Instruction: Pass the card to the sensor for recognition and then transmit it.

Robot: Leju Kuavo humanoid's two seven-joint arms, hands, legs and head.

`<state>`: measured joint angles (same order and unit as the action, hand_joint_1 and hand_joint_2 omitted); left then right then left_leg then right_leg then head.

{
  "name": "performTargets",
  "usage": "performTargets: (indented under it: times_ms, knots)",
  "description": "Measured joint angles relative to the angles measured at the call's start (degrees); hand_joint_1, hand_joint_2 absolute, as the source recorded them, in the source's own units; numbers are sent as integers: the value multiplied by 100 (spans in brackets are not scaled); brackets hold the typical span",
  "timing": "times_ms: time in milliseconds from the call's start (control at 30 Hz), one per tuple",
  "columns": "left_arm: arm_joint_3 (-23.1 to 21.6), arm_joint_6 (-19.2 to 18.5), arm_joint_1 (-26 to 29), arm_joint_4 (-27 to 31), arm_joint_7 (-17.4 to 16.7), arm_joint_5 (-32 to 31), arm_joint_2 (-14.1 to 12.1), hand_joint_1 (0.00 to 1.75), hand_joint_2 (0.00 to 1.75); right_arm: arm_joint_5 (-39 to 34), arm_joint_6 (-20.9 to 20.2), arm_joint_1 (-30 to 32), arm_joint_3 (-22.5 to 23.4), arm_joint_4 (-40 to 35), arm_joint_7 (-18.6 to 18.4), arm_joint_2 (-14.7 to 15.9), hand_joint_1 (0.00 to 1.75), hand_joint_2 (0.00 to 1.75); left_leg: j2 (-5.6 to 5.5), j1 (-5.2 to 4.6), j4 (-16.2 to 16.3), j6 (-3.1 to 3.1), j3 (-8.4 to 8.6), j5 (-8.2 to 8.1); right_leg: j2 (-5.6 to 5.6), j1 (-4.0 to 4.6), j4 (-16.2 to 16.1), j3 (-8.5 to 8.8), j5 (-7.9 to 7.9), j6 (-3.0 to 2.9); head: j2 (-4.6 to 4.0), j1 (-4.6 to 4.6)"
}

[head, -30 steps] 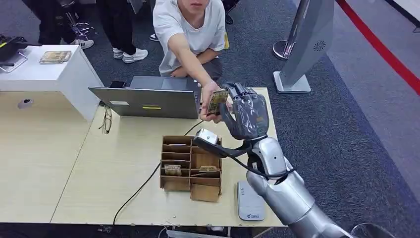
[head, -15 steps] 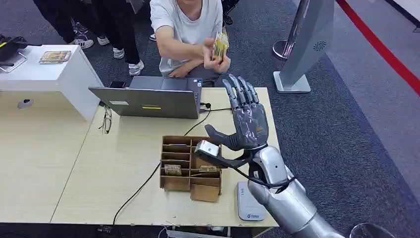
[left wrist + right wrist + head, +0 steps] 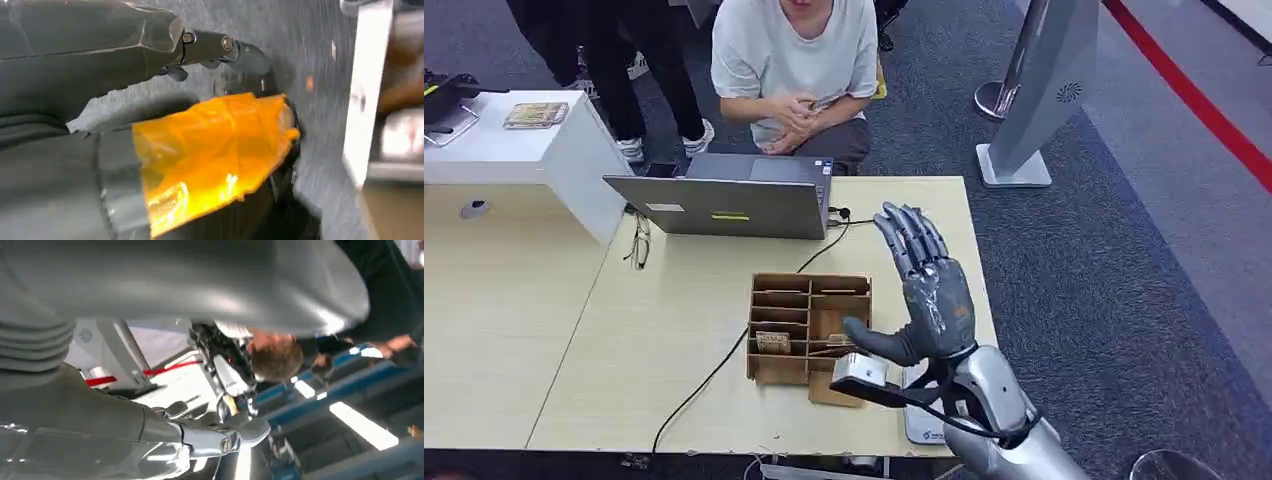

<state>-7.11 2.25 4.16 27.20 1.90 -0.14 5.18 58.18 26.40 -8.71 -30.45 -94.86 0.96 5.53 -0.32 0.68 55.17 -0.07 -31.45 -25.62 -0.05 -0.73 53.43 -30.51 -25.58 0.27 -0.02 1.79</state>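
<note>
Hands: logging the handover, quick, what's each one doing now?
Right hand: open, fingers spread, holding nothing.
Left hand: cannot be told; the wrist view is blurred.

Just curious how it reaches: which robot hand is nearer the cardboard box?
Right. The right hand is raised beside the cardboard box, above the table; the left hand seems to hang by the floor.

Right robot hand [image 3: 927,300] no longer up at worktop's [image 3: 554,360] far edge by person's [image 3: 789,60] hand; now pulled back toward robot, beside cardboard organizer [image 3: 809,325], over white device [image 3: 921,430]. Fingers spread, empty; 1 s ago pinching card w/ person. Person took card, drew arm back; both hands now together at chest, card not discernible. Bystanders' legs behind shifted.
</note>
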Motion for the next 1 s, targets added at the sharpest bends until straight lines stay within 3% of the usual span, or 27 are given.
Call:
performTargets:
  times_ms: [33,67,100,133,167,200,267,300,400,500,600,800,833,1000]
  knots:
    - [-303,225,217,917,-878,364,-90,0,0,15,-11,40,-11,-39,-39,0,0,0,6,2,0,0,-2,0,3,2,0,-3,3,-5,0,-7]
    - [-601,466,290,1486,-1491,713,-249,0,0,22,-4,48,-20,-39,-44,0,0,0,5,3,0,-1,-6,1,1,3,1,-3,4,-6,0,0]
    - [-899,707,299,1835,-1857,1037,-481,0,0,-38,29,45,-37,-22,-8,0,0,0,0,2,-2,-3,-6,3,-4,2,2,0,4,-6,0,-2]
    - [-1227,940,338,2123,-1950,1351,-686,0,0,-127,68,40,-63,2,79,-2,0,0,-1,3,-4,-3,-6,2,-5,2,4,4,3,-8,0,-7]
    - [-1507,1104,432,2360,-1727,1591,-895,0,0,-186,101,33,-98,24,131,-4,0,0,4,7,-5,-3,-4,2,0,3,6,6,1,-10,0,-4]
    - [-1840,1377,609,2623,-1246,1970,-1170,0,0,-195,103,27,-127,46,129,-4,0,0,15,7,-5,-10,7,-3,13,4,7,5,1,-12,0,-7]
    - [-2349,1928,802,2775,-558,2594,-1407,0,0,-136,135,74,-129,50,81,-4,0,0,25,0,-5,-9,18,-3,26,1,7,2,0,-12,0,-9]
    - [-2582,2143,852,2795,-417,2817,-1475,0,0,-120,164,116,-129,50,85,-4,0,0,22,1,-5,-9,14,-3,23,1,7,1,-2,-12,0,-9]
    - [-3344,2491,942,2922,-361,3218,-1617,0,0,-94,179,231,-144,40,136,-4,0,0,8,0,-4,-8,-3,-3,8,0,3,-5,-6,-6,0,-4]
    - [-3854,2601,846,2907,-212,3686,-1661,0,0,-153,223,277,-177,48,223,-4,0,0,9,-3,-3,-5,-5,-5,9,-3,1,-3,-4,-4,0,-4]
    - [-4173,2533,698,2695,49,4003,-1658,0,0,-168,240,285,-212,85,269,-4,0,0,10,-5,-3,-5,-3,-4,9,-4,1,-2,-1,-5,0,-4]
    - [-4589,2559,542,2469,179,4226,-1661,0,0,-168,240,297,-253,136,269,-4,0,0,10,-4,-3,-4,0,-2,10,-3,2,-2,3,-7,0,-7]
    - [-4631,2592,531,2469,177,4239,-1665,0,0,-168,227,299,-256,136,267,-4,0,175,10,-4,-3,-5,0,-2,10,-3,2,-3,3,-7,0,-7]
    - [-4871,2747,461,2469,138,4327,-1694,0,0,-136,151,334,-267,144,225,-4,0,175,10,-3,-3,-5,-1,-2,10,-2,2,-3,2,-8,0,-4]
